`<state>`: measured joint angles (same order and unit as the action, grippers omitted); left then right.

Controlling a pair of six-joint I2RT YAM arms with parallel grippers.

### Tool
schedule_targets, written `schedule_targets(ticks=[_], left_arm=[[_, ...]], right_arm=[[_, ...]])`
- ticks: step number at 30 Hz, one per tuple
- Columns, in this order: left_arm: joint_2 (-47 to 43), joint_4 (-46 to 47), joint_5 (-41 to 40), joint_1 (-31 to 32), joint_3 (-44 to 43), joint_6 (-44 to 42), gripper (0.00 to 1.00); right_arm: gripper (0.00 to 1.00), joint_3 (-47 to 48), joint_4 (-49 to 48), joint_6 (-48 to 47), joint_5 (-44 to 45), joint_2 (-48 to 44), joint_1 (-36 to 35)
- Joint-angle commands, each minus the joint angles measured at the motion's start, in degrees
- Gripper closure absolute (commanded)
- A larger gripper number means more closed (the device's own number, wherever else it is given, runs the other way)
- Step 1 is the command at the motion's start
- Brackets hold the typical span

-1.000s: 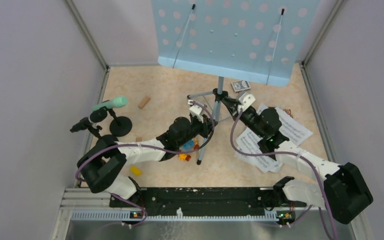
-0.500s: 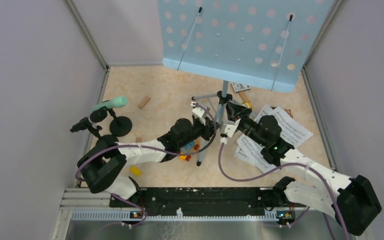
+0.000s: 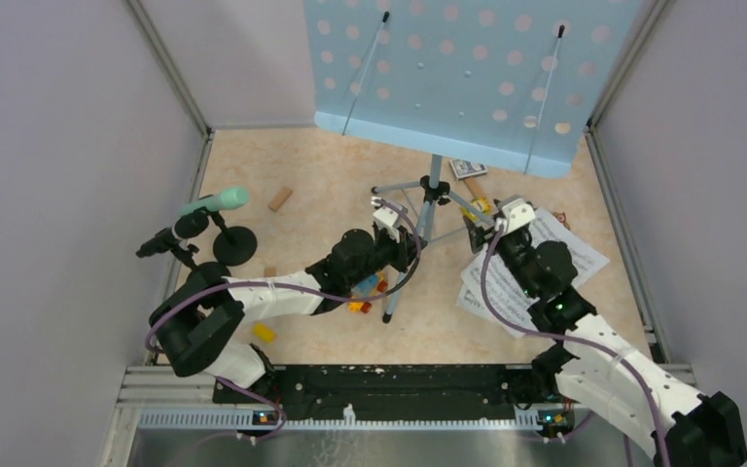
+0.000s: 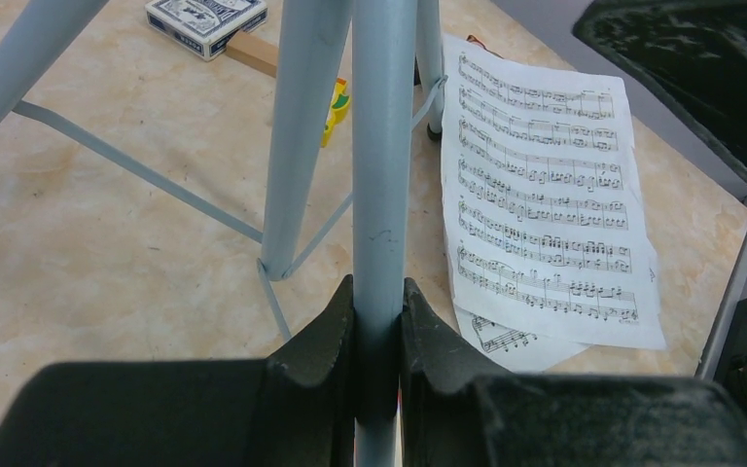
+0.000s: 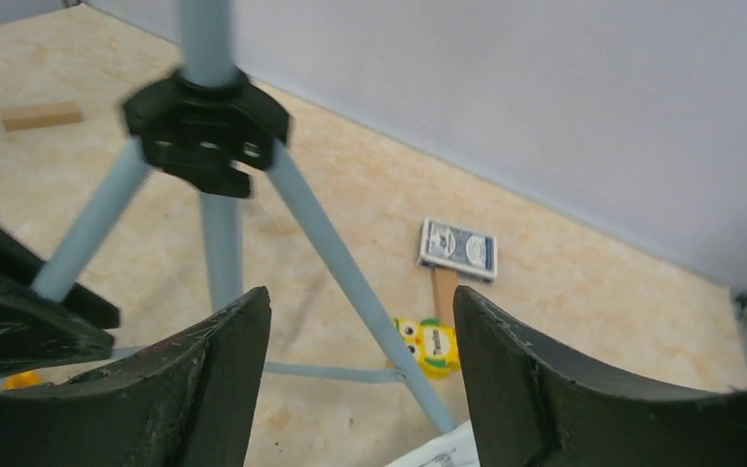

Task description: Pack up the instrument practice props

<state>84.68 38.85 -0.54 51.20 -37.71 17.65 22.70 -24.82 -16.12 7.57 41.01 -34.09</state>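
Mottled beige tabletop [image 3: 311,165], walled at left, back and right. Carries the pale blue tripod legs [image 4: 303,146] spread at centre back. Bears white sheet-music pages [image 4: 545,195], flat and overlapping, just right of those legs. Holds a blue-backed card deck [image 5: 458,250] near the back wall, with a tan wooden block [image 5: 444,287] just beside it and a yellow owl toy [image 5: 426,347] beyond that, close to one leg. Has a second tan block [image 3: 280,198] well apart at left back. Supports two black mic holders [image 3: 235,245] on round bases at far left. Keeps colourful toy bricks [image 3: 363,289] clustered near the centre, a tiny tan piece [image 3: 269,271] and a lone yellow brick [image 3: 264,333] nearer the front left.
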Motion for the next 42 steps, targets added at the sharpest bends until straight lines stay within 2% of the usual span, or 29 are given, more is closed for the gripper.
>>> schedule_targets(ticks=[1,3,7,11,17,20,25,27,31,37,42], left_arm=[[1.13,-15.49,-4.79,-0.29,0.73,1.74,1.0],[1.68,-17.42,-4.71,-0.52,-0.57,1.09,1.0],[2.04,-18.39,-3.49,-0.64,-1.01,0.5,1.0],[1.5,-18.3,-3.33,-0.66,-0.56,0.42,1.0],[1.15,-19.65,-3.22,-0.75,-0.84,-0.7,1.0],[0.72,-20.31,-4.5,-1.07,-1.22,-0.91,1.0],[0.48,-19.95,-6.23,-1.31,-2.22,-2.27,1.0],[0.91,-19.45,-7.16,-1.32,-3.28,-3.67,1.0],[2.15,-19.7,-8.51,-1.37,-6.73,-5.73,1.0],[2.01,-17.13,-9.03,-1.45,-8.17,-8.16,1.0],[0.59,-14.03,-7.75,-1.45,-9.51,-9.58,1.0]], right_arm=[[0.33,1.95,3.76,15.44,-9.77,3.77,10.66],[0.35,2.67,1.48,15.68,-15.12,6.81,13.18],[0.37,2.38,-9.02,10.3,-23.6,14.15,13.69],[0.38,3.7,-17.53,5.28,-26.19,21.69,13.72],[0.46,8.19,-18.56,-1.25,-25.37,30.05,13.65],[0.56,8.65,-20.66,-2.52,-25.36,32.54,13.65],[0.92,8.92,-23.6,-2.73,-27.66,34.41,11.65],[0.99,8.86,-26.49,-2.4,-26.3,34.6,8.9],[1.0,9.39,-33.22,-0.45,-26.05,35.32,3.5],[1.0,8.33,-46.44,9.33,-25.61,37.45,-0.18],[1.0,7.45,-56.17,6.28,-28.22,40.8,-3.53]])
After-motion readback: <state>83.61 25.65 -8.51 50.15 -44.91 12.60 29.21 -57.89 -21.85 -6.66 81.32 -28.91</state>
